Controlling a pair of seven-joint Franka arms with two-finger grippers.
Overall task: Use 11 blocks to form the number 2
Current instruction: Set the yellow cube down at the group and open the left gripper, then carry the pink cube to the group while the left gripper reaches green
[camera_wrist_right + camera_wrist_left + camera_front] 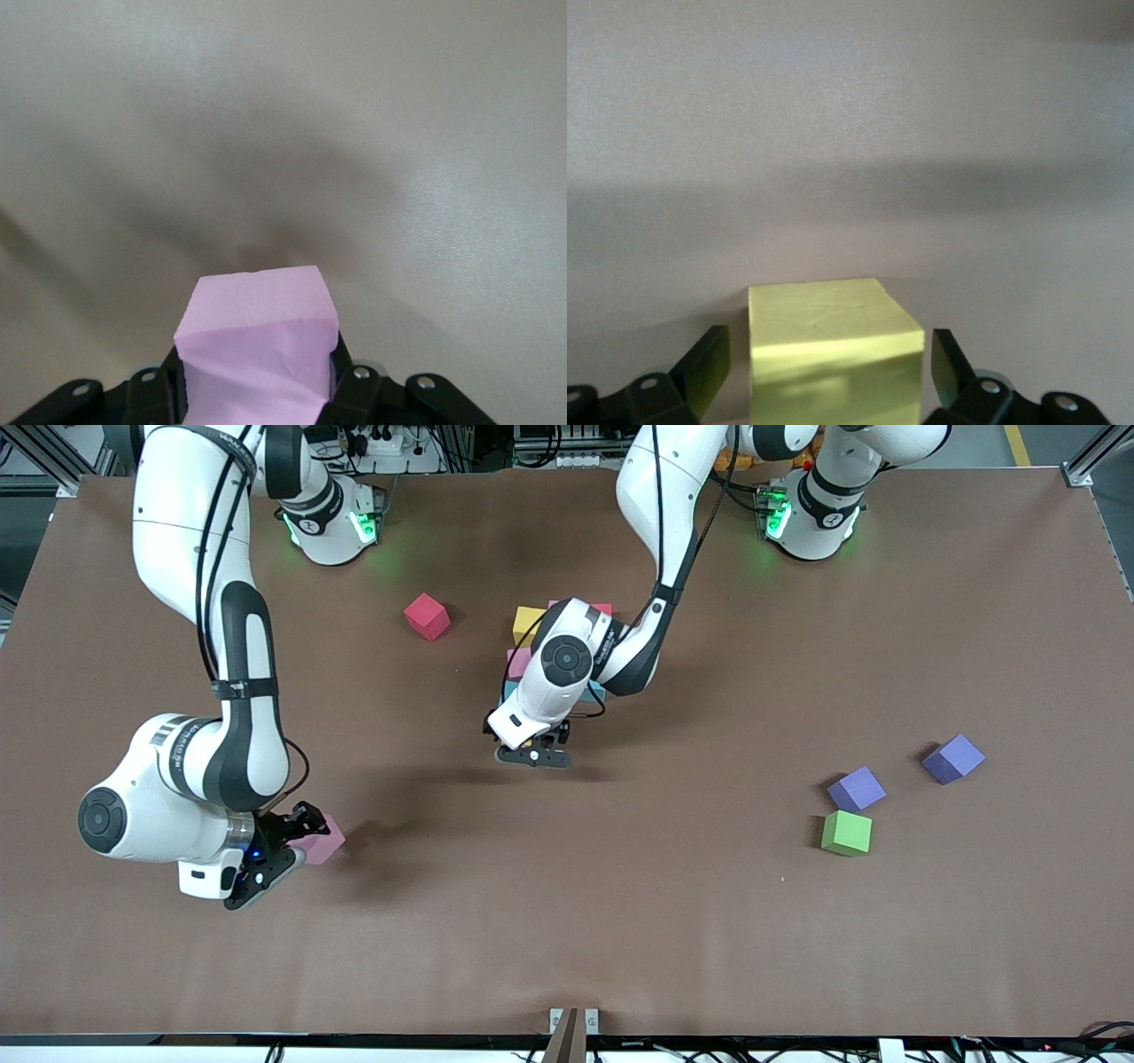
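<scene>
My left gripper (824, 372) hangs low at the nearer edge of the half-built number 2 (532, 646) at mid-table, jaws spread wide with a yellow cube (833, 341) sitting free between them, a gap on each side. From the front, the arm hides most of the digit; I only make out yellow, pink, red and light blue cubes poking out around it. My right gripper (297, 841) is clenched on a pink cube (259, 345), over the right arm's end of the table.

My worry is the lift-off: if I pull the left hand away at a slant, a finger (700, 367) could catch the yellow cube and nudge it out of line, and foam this light would slide easily. The pink cube looks pinched in and creased, so I think it may spring or twist on release.

A red cube (427, 615) lies loose toward the right arm's base; a green cube (846, 833) sits beside two purple cubes (857, 788) toward the left arm's end. The brown table (673, 921) is matte and flat, with plenty of bare room around both hands
</scene>
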